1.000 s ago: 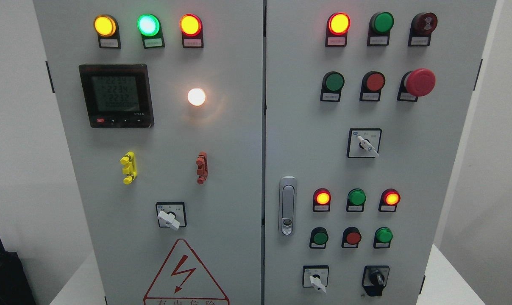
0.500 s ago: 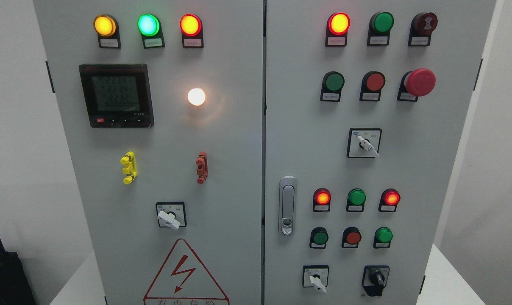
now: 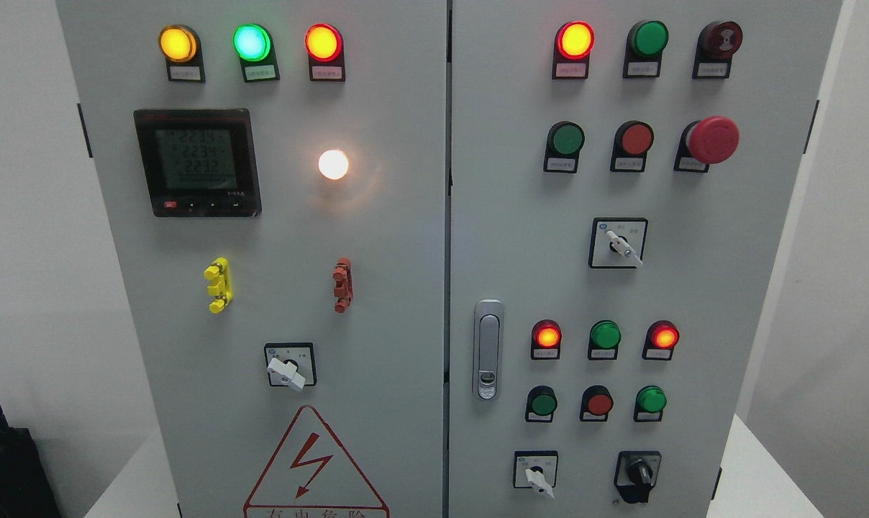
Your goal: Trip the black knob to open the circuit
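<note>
**Nothing moved, hands out of frame**

Nothing has shifted since the earlier frames. Neither hand shows, so finger state cannot be told. Black knob (image 3: pixel 638 475) sits low right on the cabinet's right door (image 3: pixel 693 288), right of a white selector switch (image 3: pixel 537 478), below the green button (image 3: pixel 651 400).

Head view, neither arm in the picture, left hand and right hand both out of view

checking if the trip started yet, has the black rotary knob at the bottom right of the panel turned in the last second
No. The black rotary knob sits at the same angle within its black square plate as before, handle pointing down. No robot hand is in view.
</note>
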`<state>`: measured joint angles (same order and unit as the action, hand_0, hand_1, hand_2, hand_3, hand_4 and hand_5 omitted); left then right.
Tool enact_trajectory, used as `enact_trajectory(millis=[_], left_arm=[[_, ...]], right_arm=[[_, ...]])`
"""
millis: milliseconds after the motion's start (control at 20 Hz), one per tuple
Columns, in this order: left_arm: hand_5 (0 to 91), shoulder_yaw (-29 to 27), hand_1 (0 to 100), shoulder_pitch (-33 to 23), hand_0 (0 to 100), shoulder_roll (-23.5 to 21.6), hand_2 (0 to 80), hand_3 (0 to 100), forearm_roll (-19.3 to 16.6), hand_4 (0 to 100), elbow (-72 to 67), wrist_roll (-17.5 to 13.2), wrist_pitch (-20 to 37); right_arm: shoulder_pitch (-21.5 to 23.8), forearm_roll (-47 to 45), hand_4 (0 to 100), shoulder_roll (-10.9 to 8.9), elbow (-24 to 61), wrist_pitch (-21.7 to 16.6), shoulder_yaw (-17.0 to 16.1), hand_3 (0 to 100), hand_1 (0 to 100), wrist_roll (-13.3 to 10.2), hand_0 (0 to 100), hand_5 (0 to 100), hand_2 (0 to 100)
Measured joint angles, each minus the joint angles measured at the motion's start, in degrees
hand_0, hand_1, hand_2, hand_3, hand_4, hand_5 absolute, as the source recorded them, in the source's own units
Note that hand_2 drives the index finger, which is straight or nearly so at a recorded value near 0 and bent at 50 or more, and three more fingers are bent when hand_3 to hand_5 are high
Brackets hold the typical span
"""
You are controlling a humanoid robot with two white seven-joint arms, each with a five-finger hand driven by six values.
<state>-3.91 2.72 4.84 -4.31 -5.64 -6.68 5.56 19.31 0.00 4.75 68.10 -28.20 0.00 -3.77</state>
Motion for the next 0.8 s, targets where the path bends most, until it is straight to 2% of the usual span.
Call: enact_trajectory(millis=[50,150,250,300,600,800], left_arm=[[0.0,0.0,39,0.0,12,0.0,0.0,0,0.0,0,0.0,0.0,0.0],[0.0,0.0,39,0.0,12,0.0,0.0,0,0.0,0,0.0,0.0,0.0],[0.0,0.0,39,0.0,12,0.0,0.0,0,0.0,0,0.0,0.0,0.0],[0.0,0.0,39,0.0,12,0.0,0.0,0,0.0,0,0.0,0.0,0.0],[0.0,0.0,39,0.0,12,0.0,0.0,0,0.0,0,0.0,0.0,0.0],[0.0,0.0,39,0.0,12,0.0,0.0,0,0.0,0,0.0,0.0,0.0]], right_arm=[[0.3,0.0,31,-0.04,2.1,0.7,0.0,43,4,0.0,0,26,0],[0.8,0.0,38,-0.08,6.6,1.5,0.0,54,5,-0.1,0,37,0],[1.1,0.0,43,-0.12,10.3,2.0,0.0,59,5,-0.3,0,42,0],[1.1,0.0,48,-0.15,12.1,2.3,0.0,64,5,-0.5,0,50,0],[1.2,0.0,71,-0.43,21.1,4.2,0.0,77,4,-0.9,0,74,0],[1.2,-0.8,78,-0.88,26.0,6.3,0.0,83,3,-1.2,0,83,0]])
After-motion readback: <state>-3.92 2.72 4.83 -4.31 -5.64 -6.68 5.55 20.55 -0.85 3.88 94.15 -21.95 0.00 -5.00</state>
